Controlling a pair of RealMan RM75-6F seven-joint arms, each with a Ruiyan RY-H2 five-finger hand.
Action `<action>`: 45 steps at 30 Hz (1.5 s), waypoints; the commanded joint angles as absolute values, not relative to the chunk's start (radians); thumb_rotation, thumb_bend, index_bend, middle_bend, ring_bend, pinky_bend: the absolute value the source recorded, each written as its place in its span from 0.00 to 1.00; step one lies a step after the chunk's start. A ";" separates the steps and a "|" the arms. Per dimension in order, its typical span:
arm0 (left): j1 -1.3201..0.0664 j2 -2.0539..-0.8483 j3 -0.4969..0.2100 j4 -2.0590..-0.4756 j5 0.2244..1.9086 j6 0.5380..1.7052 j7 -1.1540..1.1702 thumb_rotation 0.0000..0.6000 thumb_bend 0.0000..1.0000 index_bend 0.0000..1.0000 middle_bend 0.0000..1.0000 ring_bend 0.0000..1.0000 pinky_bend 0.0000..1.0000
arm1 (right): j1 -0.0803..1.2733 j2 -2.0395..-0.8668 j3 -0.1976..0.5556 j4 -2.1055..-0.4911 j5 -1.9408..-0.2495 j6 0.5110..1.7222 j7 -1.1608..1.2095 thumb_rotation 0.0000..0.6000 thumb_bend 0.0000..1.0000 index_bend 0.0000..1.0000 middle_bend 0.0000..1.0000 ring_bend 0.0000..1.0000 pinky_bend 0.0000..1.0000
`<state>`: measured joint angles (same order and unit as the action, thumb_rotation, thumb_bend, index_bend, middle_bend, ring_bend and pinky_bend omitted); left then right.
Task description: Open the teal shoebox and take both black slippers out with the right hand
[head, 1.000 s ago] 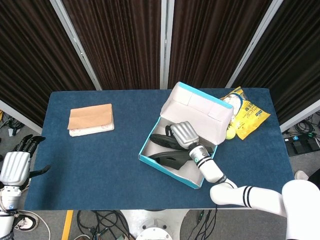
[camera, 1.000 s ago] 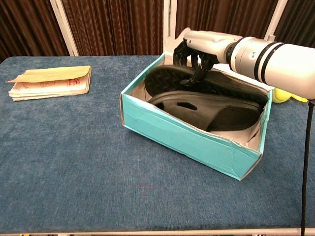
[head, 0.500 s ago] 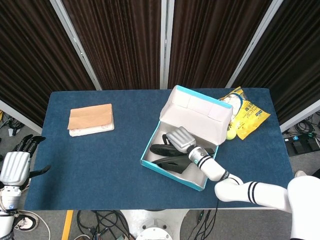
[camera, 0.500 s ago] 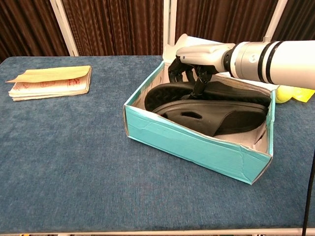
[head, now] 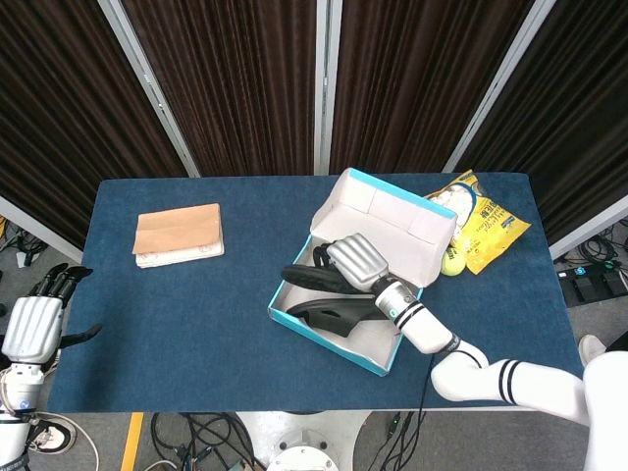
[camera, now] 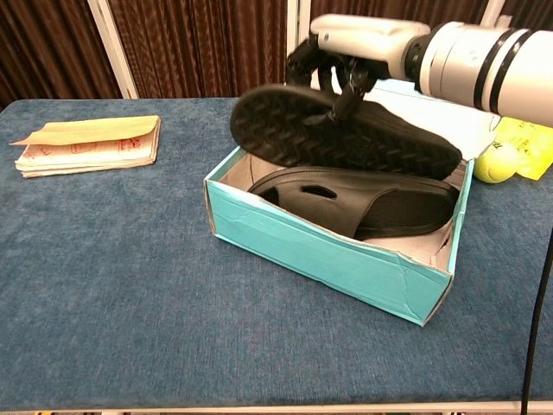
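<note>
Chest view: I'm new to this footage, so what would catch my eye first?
The right hand holding a black slipper, sole out, above the open teal shoebox at mid-table. The second slipper lies inside the box. A notebook sits far left, and a yellow bag shows at the right edge.

Chest view: right hand [camera: 346, 54] fingertips go behind the lifted slipper [camera: 341, 130], so grip contact can't be made out. Lifted slipper covers far part of the second slipper [camera: 363, 197] and most of the shoebox [camera: 320, 246] lid. Yellow bag [camera: 527, 143] cut by right edge. Head view: left hand [head: 34, 324] near left edge, wrist cut at bottom.
</note>
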<state>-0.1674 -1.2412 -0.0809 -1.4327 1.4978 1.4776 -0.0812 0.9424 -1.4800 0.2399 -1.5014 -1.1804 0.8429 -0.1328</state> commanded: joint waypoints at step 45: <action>-0.195 -1.237 -0.071 -1.503 1.531 1.463 -0.013 1.00 0.07 0.21 0.20 0.11 0.33 | 0.398 -0.985 0.036 -1.879 -1.252 1.281 -0.244 1.00 0.51 0.83 0.68 0.56 0.68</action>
<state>-0.1940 -1.2369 -0.0710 -1.5023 1.5302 1.4625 -0.0133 0.4048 -0.9891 0.0417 -1.8827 -1.2615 1.2858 -0.2461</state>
